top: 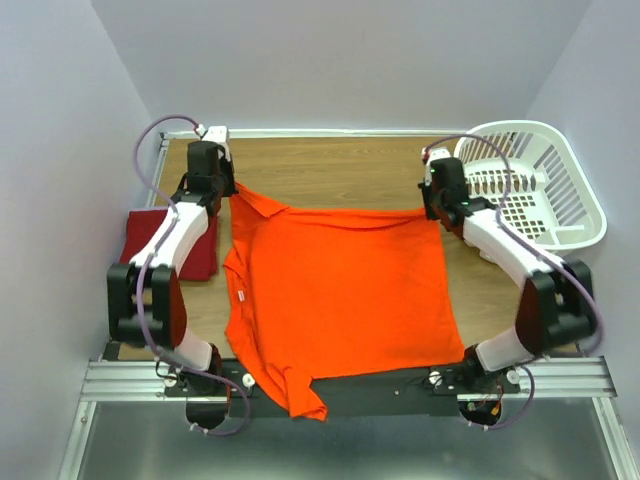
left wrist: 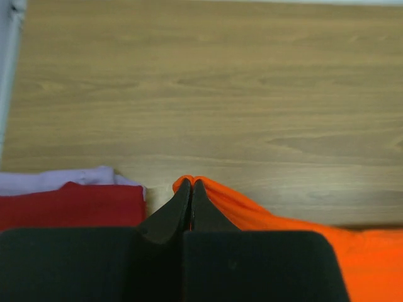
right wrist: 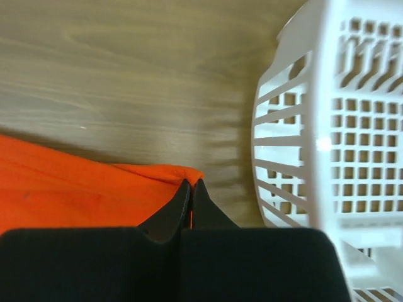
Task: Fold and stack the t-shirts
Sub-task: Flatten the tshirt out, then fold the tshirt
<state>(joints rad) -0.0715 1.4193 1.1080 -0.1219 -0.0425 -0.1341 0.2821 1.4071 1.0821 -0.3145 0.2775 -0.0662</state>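
The left arm (top: 172, 237) hides the middle of the crimson shirt (top: 203, 252).

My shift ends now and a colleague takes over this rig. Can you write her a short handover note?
Left gripper: shut on the far left corner of the bright orange-red cloth t-shirt.
Right gripper: shut on its far right corner, beside the white plastic lattice basket.
The orange shirt is stretched between the grippers, its far edge held up above the wooden table, its near end hanging over the edge. The dark crimson t-shirt sits folded at the table's left edge.
Done: crimson folded.
Left: fold the orange, stack them.
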